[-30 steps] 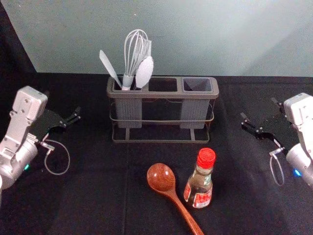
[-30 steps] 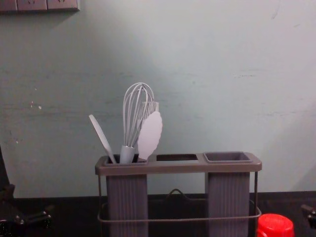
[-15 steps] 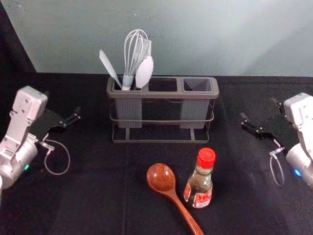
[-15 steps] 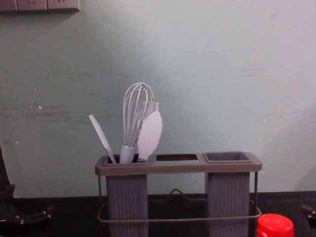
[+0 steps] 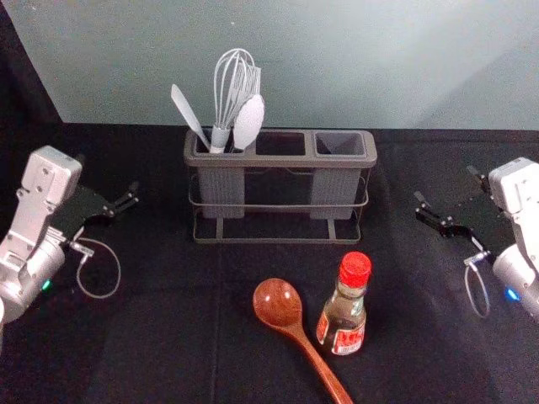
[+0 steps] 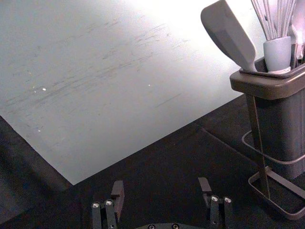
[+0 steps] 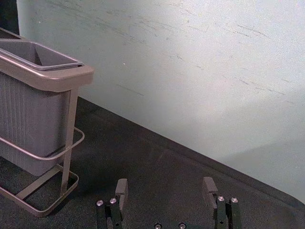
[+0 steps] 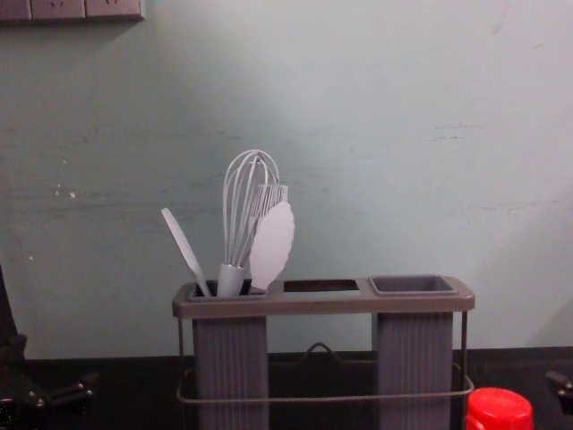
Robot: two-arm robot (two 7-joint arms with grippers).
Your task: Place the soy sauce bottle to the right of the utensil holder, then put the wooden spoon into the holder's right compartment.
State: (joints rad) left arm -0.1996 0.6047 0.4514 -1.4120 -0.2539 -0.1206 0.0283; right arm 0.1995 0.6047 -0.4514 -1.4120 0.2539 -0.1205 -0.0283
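In the head view, the left gripper (image 5: 108, 178) is held open left of the grey utensil holder (image 5: 280, 160), and the right gripper (image 5: 446, 185) is open on its other side. Nothing is between the fingers of the left gripper (image 6: 161, 187) or the right gripper (image 7: 165, 186) in their wrist views. The soy sauce bottle (image 5: 344, 316), red-capped, stands upright in front of the holder's right part. Just left of it lies the wooden spoon (image 5: 278, 305), handle slanting toward the near edge. The holder's right compartment (image 8: 414, 285) has nothing sticking out of it.
A whisk (image 8: 240, 215), a white spatula (image 8: 185, 251) and a pale scalloped utensil (image 8: 272, 244) rise from the holder's left compartment. The middle opening has no cup visible. Behind the black-covered table (image 5: 168, 337) is a pale wall (image 5: 337, 67).
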